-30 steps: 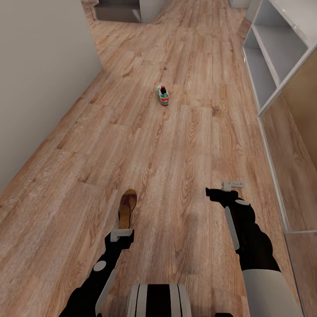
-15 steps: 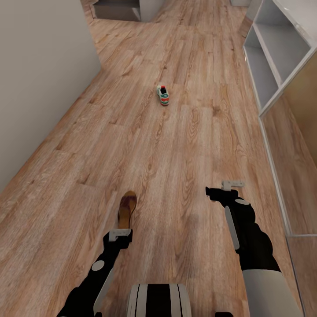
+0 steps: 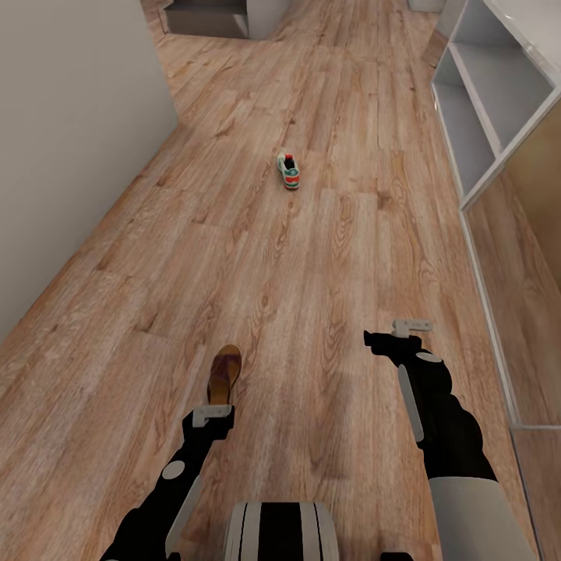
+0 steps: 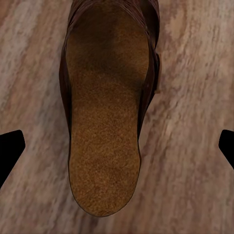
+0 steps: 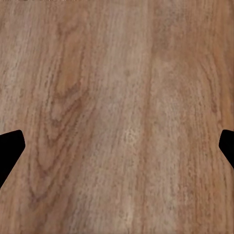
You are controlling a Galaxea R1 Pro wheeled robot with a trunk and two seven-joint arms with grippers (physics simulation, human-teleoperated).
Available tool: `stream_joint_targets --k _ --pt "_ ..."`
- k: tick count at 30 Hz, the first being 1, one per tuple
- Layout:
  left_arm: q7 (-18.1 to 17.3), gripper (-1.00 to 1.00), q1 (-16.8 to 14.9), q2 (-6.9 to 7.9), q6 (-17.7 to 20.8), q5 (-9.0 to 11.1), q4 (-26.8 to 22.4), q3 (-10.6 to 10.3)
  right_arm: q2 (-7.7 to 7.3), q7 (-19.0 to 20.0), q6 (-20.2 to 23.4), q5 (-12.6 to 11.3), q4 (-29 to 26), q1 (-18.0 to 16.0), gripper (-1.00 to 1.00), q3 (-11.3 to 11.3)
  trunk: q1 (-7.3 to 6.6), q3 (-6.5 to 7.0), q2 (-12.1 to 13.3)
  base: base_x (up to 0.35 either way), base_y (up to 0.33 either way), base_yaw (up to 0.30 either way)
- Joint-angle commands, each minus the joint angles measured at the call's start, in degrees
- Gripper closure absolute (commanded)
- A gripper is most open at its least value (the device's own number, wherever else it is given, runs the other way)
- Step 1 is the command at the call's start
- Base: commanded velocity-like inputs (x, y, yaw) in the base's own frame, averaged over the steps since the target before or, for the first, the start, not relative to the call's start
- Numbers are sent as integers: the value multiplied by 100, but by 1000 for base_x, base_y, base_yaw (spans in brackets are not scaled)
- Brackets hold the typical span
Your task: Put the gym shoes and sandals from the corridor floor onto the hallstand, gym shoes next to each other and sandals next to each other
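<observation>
Left gripper [image 3: 213, 414] hung wide open, empty, over sandal [image 4: 107, 107] on corridor floor [image 3: 327, 257]. Sandal likely light, stiff-soled; pinch across sidewalls mid-length. Right gripper [image 3: 411, 326] wide open, empty.

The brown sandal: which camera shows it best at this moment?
The left wrist view: the sandal lies large between the open fingertips, its tan footbed and dark straps plain. The head view shows it small on the floor ahead of the left gripper. The right wrist view faces floor planks.

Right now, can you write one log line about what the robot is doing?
left gripper: open over sandal | right gripper: open, empty | gym shoe: on floor
</observation>
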Motion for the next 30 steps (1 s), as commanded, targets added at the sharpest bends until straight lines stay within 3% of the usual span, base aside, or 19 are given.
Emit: stream_joint_targets --k 1,5,16,27,30 --pt "33 -100 -2 3 -18 27 2 -19 4 11 31 43 -6 -2 -100 -5 -1 -3 -1 3 0 0" --pt "33 -100 -2 3 -18 27 2 -19 5 11 31 43 -6 -2 -100 -10 -1 -17 -1 1 0 0" --pt "33 -100 -2 3 -27 27 2 -19 3 9 31 43 -6 -2 -100 -14 27 -353 -16 0 0 0" --pt "33 -100 -2 100 -533 -49 2 -19 5 6 31 43 -6 -2 -100 -16 56 -697 -31 0 0 0" --pt "33 -100 -2 129 -561 -60 2 -19 5 3 31 43 -6 -2 -100 -15 56 -711 -31 0 0 0"
